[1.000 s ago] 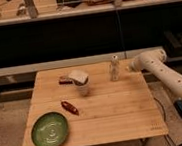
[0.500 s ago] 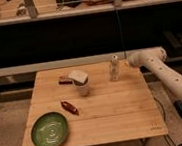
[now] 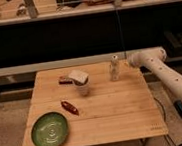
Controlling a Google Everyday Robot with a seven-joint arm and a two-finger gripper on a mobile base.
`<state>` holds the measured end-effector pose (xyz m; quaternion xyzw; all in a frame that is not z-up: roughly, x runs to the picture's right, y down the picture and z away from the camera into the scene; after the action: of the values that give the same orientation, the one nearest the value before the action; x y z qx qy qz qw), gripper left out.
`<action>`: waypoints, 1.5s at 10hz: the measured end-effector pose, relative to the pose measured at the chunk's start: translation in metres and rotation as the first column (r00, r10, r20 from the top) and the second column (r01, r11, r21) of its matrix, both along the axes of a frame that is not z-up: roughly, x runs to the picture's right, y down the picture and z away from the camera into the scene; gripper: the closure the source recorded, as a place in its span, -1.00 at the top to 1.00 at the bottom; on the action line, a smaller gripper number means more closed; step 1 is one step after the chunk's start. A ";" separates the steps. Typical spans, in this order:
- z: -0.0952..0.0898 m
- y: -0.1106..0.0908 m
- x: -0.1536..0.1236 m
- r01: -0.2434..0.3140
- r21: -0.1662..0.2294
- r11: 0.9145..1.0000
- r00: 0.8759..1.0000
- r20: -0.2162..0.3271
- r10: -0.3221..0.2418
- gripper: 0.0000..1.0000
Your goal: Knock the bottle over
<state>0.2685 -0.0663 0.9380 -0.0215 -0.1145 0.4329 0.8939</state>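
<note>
Closed tight, the gripper (image 3: 127, 61) is held at the end of the white arm (image 3: 172, 81) over the far right corner of the wooden table (image 3: 110, 113), just beside the bottle (image 3: 114, 68). The bottle is seen standing upright near the table's back edge, though contact between the two cannot be made out. Further left, a white cup (image 3: 82, 84) is set beside a small dark packet (image 3: 64, 80), with a red wrapper (image 3: 70, 107) and a green plate (image 3: 49, 130) placed nearer the front left corner.

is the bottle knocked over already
No, the bottle stands upright near the table's far edge, with the tool close beside it.
</note>
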 end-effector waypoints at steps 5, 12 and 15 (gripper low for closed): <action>-0.025 0.023 -0.042 0.036 0.048 0.998 0.999 -0.016 -0.036 -0.86; -0.049 0.049 -0.087 0.088 0.072 0.994 0.996 -0.017 -0.087 -0.86; -0.050 0.050 -0.088 0.109 0.087 0.990 0.994 -0.015 -0.108 -0.86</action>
<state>0.1802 -0.0160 0.8880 0.0140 -0.1274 0.3782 0.9168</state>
